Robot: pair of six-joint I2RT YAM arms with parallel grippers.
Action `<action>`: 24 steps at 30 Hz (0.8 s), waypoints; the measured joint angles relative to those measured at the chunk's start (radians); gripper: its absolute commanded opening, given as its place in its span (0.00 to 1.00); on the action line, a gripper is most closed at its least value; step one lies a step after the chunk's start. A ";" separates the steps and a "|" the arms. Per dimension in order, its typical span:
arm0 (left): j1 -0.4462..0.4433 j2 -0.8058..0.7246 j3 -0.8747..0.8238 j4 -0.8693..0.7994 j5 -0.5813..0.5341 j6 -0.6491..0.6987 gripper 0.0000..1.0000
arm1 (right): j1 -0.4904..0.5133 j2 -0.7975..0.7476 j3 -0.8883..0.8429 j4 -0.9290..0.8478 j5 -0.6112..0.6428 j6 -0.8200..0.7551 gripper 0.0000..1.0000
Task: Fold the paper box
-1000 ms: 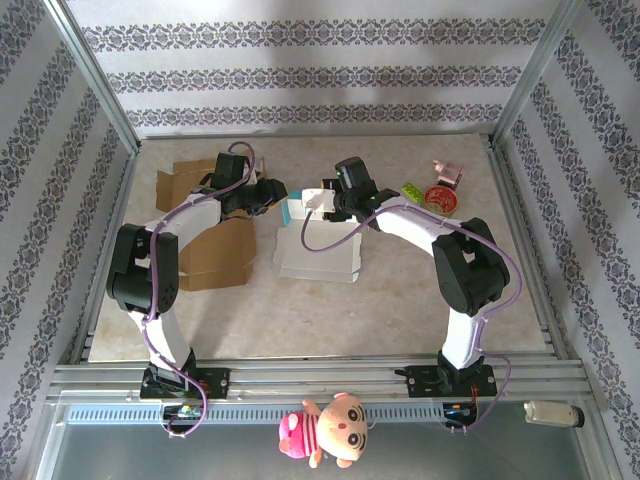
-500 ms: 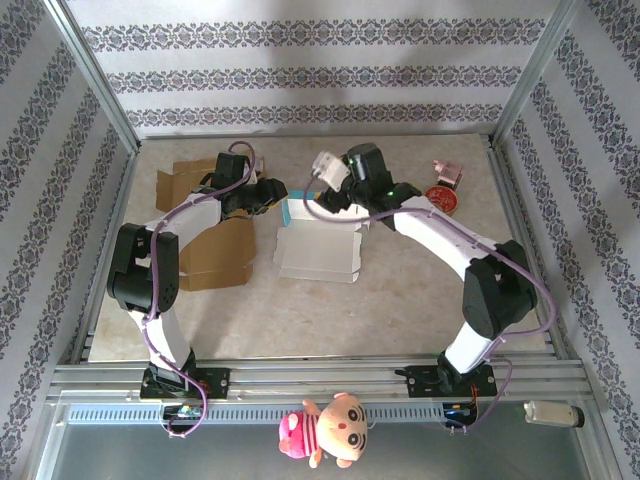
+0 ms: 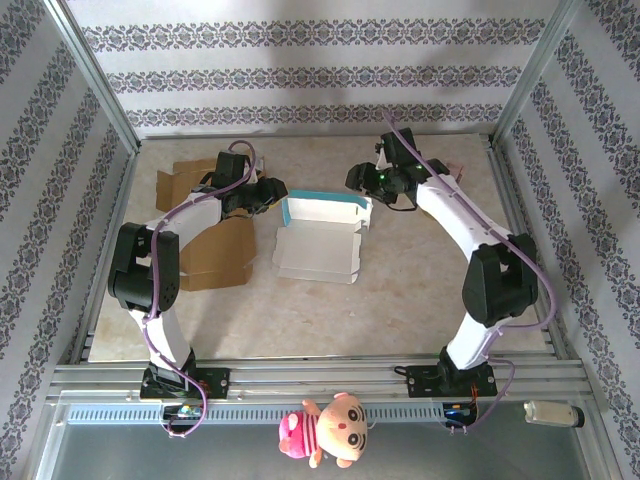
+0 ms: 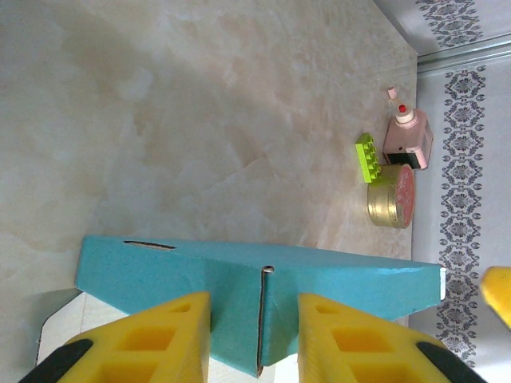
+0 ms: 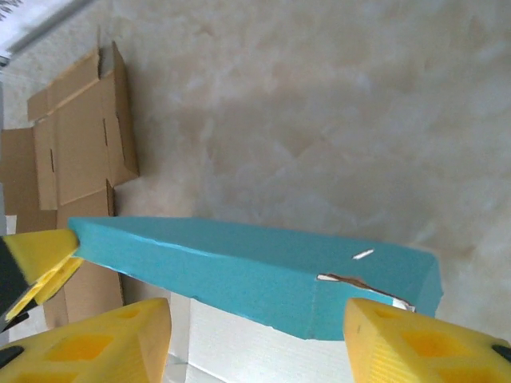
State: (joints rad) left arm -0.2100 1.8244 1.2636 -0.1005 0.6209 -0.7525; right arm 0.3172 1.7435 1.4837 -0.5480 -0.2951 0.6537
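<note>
The box (image 3: 315, 255) lies open in the middle of the table (image 3: 300, 320). It is white inside, and its teal wall (image 3: 325, 210) stands up along the far side. A second ago only the left bit of that wall showed, because the right gripper (image 5: 257, 319) was down on top of it. Then the gripper lifted up. Now it has pulled back to the far right end of the wall, and the whole teal strip can be seen. The box itself has not moved. The left gripper (image 4: 255, 319) has not moved either.

The left arm (image 3: 190, 210) bends in from the left. Its yellow fingers (image 4: 152, 339) are partly open at the left end of the teal wall, with a gap between them. The right arm (image 3: 450, 205) reaches far back and bends in toward the middle. Its fingers (image 5: 431, 343) are wide apart and hold nothing, with the wall just in front of them.

Flat brown cardboard (image 3: 205, 255) lies left of the box, under the left arm. Far off at the right back are a green block (image 4: 367, 158), a tin (image 4: 391, 195) and a pink bottle (image 4: 407, 140), close together.
</note>
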 measured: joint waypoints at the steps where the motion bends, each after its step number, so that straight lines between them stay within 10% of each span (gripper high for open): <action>1: 0.000 0.000 0.001 0.000 0.000 0.000 0.31 | 0.002 0.006 0.000 -0.003 -0.005 0.014 0.59; 24: -0.006 0.010 0.013 -0.002 -0.004 0.004 0.30 | -0.035 -0.100 -0.073 -0.023 0.021 0.053 0.66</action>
State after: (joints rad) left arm -0.2161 1.8347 1.2770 -0.1020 0.6170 -0.7483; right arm 0.2821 1.6432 1.4105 -0.5713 -0.2741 0.7071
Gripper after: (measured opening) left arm 0.301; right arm 0.637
